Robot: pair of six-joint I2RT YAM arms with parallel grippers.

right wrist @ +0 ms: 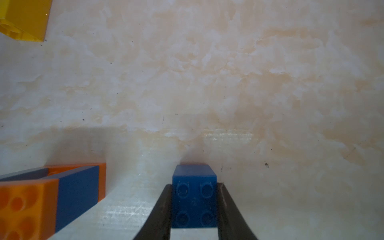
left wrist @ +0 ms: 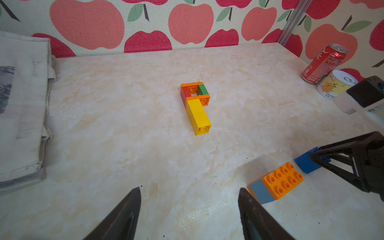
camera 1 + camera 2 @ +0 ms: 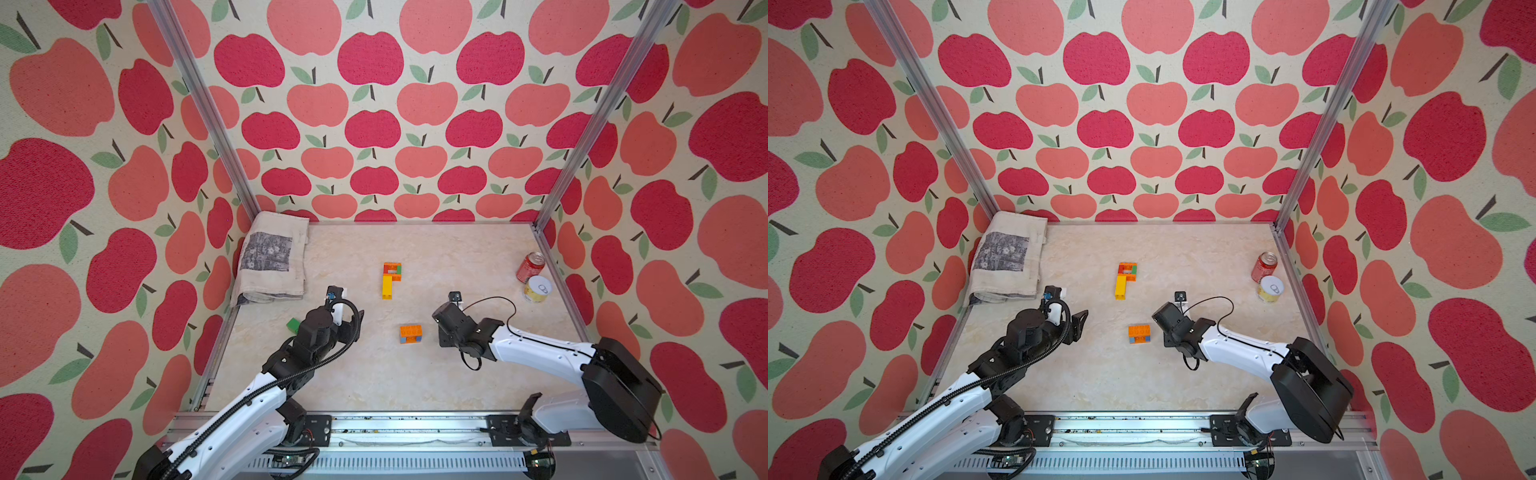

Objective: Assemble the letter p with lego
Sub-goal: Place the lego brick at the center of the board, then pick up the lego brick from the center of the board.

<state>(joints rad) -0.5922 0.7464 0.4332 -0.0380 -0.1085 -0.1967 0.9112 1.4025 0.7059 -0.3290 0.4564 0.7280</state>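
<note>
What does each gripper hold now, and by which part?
The right gripper holds the small blue brick, its jaws pressed on two opposite side walls. The left gripper holds nothing; its jaws stand open.

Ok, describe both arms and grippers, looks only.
Both arms have white shells and black joints. A black ribbed hose runs along the left arm. The right arm has a thin black cable looping at its wrist. The left gripper and right gripper each have two dark, tapering fingers.
</note>
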